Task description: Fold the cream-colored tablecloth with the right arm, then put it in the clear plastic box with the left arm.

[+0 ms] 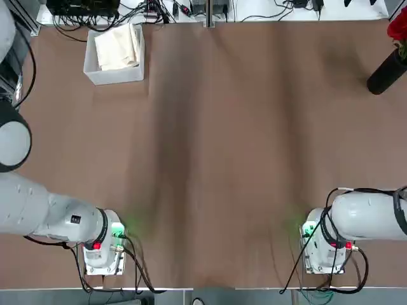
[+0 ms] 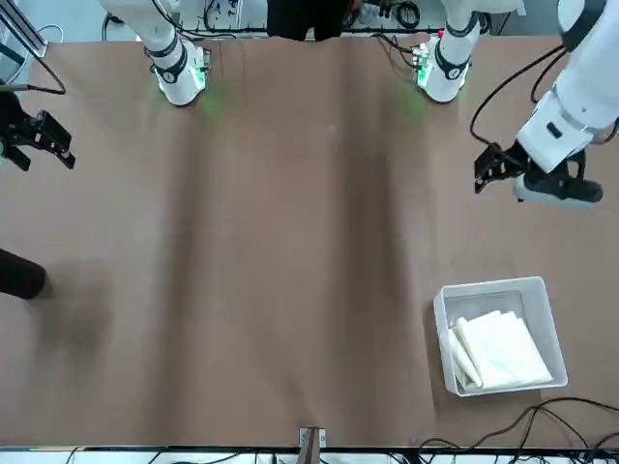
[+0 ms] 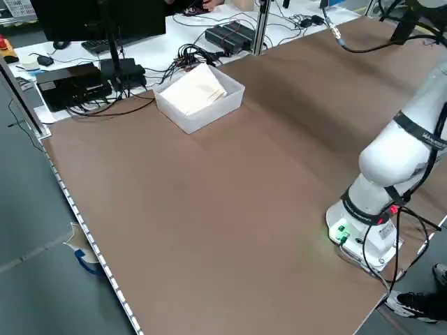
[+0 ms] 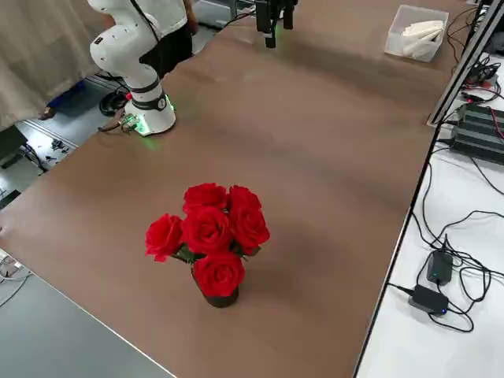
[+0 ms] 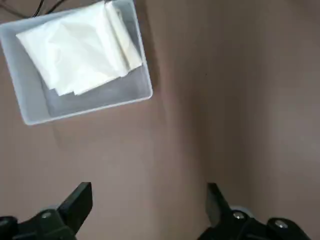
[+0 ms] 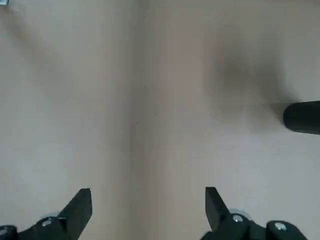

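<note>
The cream-colored tablecloth point(image 1: 117, 47) lies folded inside the clear plastic box point(image 1: 114, 77) at the table's far left corner. The front view shows the tablecloth point(image 2: 498, 350) filling most of the box point(image 2: 488, 287). My left gripper point(image 2: 493, 166) hangs raised over the table's left side, short of the box, open and holding nothing. In its wrist view the left gripper point(image 5: 149, 192) looks down on the tablecloth point(image 5: 80, 47) in the box point(image 5: 85, 105). My right gripper point(image 2: 39, 135) hovers open near the table's right edge over bare table point(image 6: 150, 100).
A black vase point(image 1: 388, 70) of red roses point(image 4: 209, 236) stands at the far right of the table. Cables, a monitor and electronics point(image 3: 77, 77) crowd the white bench beyond the far edge. Both arm bases point(image 1: 102, 251) sit at the near edge.
</note>
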### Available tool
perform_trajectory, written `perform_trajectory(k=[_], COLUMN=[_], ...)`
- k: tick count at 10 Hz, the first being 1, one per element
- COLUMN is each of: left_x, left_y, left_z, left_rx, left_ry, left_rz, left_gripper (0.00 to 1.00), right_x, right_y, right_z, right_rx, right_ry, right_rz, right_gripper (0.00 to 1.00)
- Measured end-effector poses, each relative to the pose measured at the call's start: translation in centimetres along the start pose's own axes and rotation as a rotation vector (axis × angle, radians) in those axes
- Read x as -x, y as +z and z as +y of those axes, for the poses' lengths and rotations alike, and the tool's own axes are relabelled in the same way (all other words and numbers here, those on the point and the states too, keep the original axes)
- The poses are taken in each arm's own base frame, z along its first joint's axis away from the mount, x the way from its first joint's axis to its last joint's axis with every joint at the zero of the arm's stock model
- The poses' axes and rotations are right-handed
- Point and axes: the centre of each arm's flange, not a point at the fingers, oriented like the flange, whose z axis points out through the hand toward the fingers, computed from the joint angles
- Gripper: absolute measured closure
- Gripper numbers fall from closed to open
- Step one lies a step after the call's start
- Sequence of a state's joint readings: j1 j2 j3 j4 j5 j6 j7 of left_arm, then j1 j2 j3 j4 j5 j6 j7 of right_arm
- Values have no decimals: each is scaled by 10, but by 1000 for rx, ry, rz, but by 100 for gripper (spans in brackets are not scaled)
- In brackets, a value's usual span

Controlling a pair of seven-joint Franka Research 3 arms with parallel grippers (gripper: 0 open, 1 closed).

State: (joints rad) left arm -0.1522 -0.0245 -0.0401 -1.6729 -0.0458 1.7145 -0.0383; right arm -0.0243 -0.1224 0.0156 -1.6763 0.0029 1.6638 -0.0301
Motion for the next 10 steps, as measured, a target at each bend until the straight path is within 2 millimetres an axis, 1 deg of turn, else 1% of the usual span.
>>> perform_trajectory(k=[1,2,3,4,6,7,8,10], left_x=[7,9,9,9,11,13,13,13], left_y=[-3,-7,-9,-10,-14,-15,-15,-11], left_z=[-4,-9,-17,-35,-83,-97,-100,-98], left_rx=[-3,-7,-9,-10,-12,-12,-12,-12], left_ry=[-3,2,-9,-42,-133,-158,-164,-168], left_rz=[-11,-6,-2,0,7,8,8,1], left_gripper=[1,1,1,1,3,3,3,3], right_x=[0,0,0,0,0,0,0,0], right_y=[0,0,0,0,0,0,0,0], right_z=[0,0,0,0,0,0,-1,-5], right_rx=[0,0,0,0,0,0,0,0], right_ry=[0,0,0,0,0,-1,-1,-10], right_rz=[0,0,0,0,0,0,0,0], right_gripper=[0,0,0,0,0,0,0,0])
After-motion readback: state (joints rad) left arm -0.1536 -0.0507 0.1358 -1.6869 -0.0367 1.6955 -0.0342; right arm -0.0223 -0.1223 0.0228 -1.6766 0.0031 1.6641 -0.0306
